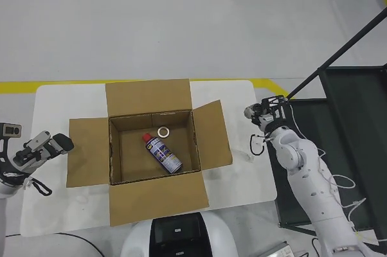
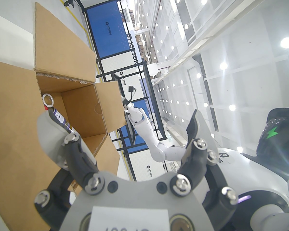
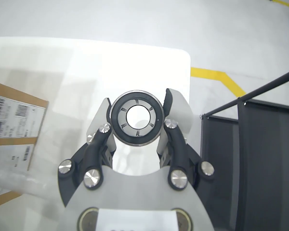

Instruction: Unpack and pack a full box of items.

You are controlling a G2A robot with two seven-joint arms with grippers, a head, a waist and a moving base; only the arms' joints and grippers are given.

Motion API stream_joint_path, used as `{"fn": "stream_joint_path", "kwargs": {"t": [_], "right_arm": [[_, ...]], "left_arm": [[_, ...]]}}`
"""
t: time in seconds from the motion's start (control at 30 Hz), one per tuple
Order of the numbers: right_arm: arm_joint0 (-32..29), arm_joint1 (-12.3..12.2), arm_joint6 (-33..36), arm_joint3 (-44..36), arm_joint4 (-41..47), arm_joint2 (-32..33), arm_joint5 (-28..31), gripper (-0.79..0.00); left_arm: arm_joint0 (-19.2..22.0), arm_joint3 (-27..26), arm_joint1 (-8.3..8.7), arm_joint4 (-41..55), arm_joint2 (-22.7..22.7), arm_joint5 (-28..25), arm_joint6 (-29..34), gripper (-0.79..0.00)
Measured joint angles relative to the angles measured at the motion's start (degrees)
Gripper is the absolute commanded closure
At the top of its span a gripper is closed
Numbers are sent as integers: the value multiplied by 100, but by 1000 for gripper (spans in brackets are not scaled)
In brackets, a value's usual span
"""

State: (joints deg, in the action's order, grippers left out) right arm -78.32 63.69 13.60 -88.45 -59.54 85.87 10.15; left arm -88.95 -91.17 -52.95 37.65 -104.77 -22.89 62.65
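An open cardboard box [image 1: 116, 154] stands mid-table with all flaps spread. Inside lie a spray can [image 1: 162, 152] with a red cap and a small metal ring [image 1: 163, 132] near the far wall; both also appear in the left wrist view, the can [image 2: 62, 120] and the ring [image 2: 48, 99]. My right gripper [image 3: 137, 108] hovers over the table's right side, past the box's right flap, shut on a round metal bearing [image 3: 137, 117]. My left gripper [image 2: 120, 128] hangs open and empty off the box's left flap, shown in the top view [image 1: 49, 146].
The white table [image 1: 242, 186] ends just right of the right gripper. A dark metal rack [image 1: 348, 103] stands close beside that edge. The box's right flap [image 3: 12, 126] carries labels. Yellow floor tape [image 3: 216, 78] runs behind the table.
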Motion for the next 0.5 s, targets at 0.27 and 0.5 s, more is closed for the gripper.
{"fn": "stream_joint_path", "kwargs": {"t": [0.27, 0.5], "right_arm": [[-924, -52, -368, -2054, -287, 295, 446, 0], [-886, -48, 17, -2957, -470, -362, 1231, 0]], "left_arm": [[0, 0, 0, 0, 0, 0, 0, -785], [0, 0, 0, 0, 0, 0, 0, -785]]}}
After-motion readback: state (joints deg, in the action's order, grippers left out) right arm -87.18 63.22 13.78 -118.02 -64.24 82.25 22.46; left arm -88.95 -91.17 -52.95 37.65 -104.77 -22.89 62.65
